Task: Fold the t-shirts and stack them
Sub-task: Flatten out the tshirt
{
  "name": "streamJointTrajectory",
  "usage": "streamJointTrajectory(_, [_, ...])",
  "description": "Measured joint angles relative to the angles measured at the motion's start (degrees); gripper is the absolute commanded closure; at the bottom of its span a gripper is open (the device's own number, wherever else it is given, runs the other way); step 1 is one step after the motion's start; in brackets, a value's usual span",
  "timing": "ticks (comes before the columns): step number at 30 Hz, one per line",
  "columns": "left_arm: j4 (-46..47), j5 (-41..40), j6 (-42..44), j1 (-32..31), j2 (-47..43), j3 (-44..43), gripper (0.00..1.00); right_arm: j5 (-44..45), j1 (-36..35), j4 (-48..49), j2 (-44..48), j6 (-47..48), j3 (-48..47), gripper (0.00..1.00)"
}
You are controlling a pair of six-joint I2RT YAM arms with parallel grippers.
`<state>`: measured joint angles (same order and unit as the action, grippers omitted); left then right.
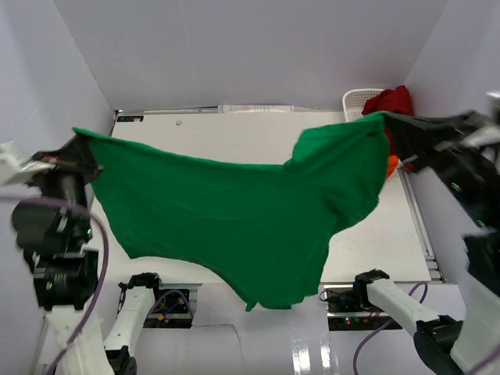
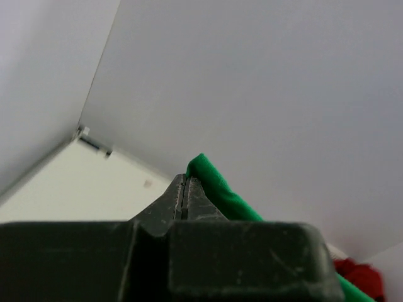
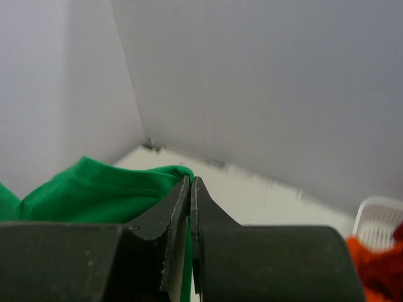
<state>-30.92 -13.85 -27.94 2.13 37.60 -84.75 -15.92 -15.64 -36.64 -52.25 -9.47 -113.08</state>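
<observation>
The green t-shirt hangs spread in the air above the table. In the top view it hides most of the table's middle and part of its near edge. Its lowest fold droops toward 6 o'clock, over the gap between the two arm bases.

The orange t-shirt shows only as a sliver at 3 o'clock, tucked behind the green cloth and the right arm. The dark red t-shirt at 2 o'clock is partly cut off by that arm. It seems to rest on the white basket, though the view does not settle this. The right arm itself is blurred at the picture's edge.

The wrist views alone show the fingertips. The left end effector is pressed together on one corner of the green t-shirt, with the cloth emerging at 1 o'clock from the tips. This corner sits at 9 o'clock in the top view. The right end effector is clamped on the opposite end, with green fabric bunched at 9 o'clock of its tips. That end is at 2 o'clock in the top view.

The right wrist view also catches orange cloth below the basket at 4 o'clock. The left wrist view catches dark red cloth in its 5 o'clock corner. Only the top view shows the whole spread of the shirt.

Counted: three t-shirts, one basket, two arms.
</observation>
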Motion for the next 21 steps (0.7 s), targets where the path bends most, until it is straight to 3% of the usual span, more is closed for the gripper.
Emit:
streamJointTrajectory(4, [1.55, 1.05, -1.09, -0.02, 11.19, 9.55, 1.0, 1.81, 0.5, -0.11, -10.93, -1.03, 12.74, 0.92])
streamJointTrajectory(9, [3.72, 3.65, -1.97, -0.02, 36.11, 8.22, 1.0, 0.24, 4.11, -0.87, -33.57, -2.1, 10.56, 0.92])
streamJointTrajectory(11, [2.45, 4.59, -1.97, 0.0, 43.47, 3.78, 1.0, -2.6, 6.64, -5.09, -43.45, -2.73, 0.59, 0.92])
streamJointTrajectory(15, [1.73, 8.46, -3.04, 1.05, 60.7, -17.03, 1.0, -9.7, 11.87, -4.5, -60.06, -6.45, -26.64, 0.92])
streamJointTrajectory(18, [2.56, 10.56, -3.82, 2.62, 63.08, -24.48, 1.0, -13.79, 14.82, -0.57, -56.85, -7.72, -24.9, 0.92])
streamJointTrajectory(21, [3.98, 11.47, -4.07, 3.45, 58.45, -23.63, 1.0, -16.31, 15.72, 3.54, -44.85, -7.06, -10.32, 0.92])
